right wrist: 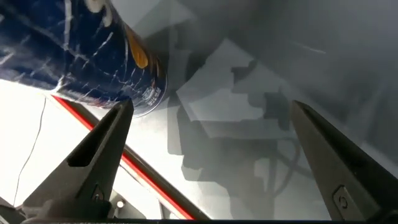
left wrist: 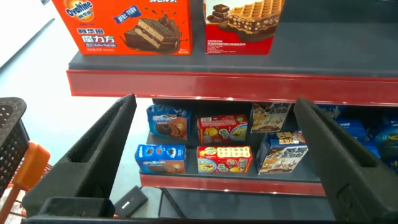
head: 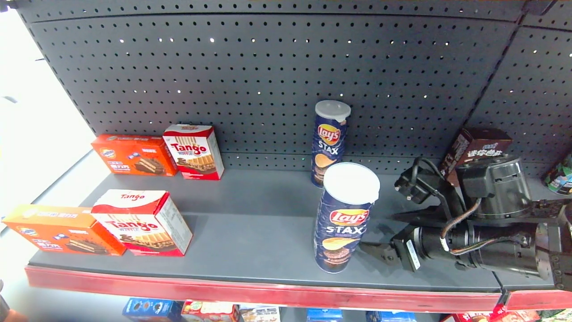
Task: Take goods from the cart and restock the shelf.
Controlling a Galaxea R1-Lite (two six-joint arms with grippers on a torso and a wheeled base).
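Two tall blue chip cans with white lids stand upright on the grey shelf (head: 250,232). One can (head: 330,142) is at the back by the pegboard. The other can (head: 344,219) stands near the red front edge, also seen as the blue can (right wrist: 81,56). My right gripper (head: 389,235) lies low over the shelf just right of the front can, open, with nothing between its fingers (right wrist: 99,155); it does not touch the can. My left gripper (left wrist: 211,168) is open and empty, held below the shelf's red edge (left wrist: 230,84), facing the lower shelf. The black cart basket (left wrist: 9,140) shows beside it.
Orange cake boxes (head: 134,154) (head: 62,229) and red-white wafer boxes (head: 194,151) (head: 143,222) stand on the shelf's left side. A brown box (head: 473,145) leans at the back right. Free shelf lies between the boxes and the cans. Small goods (left wrist: 224,143) fill the lower shelf.
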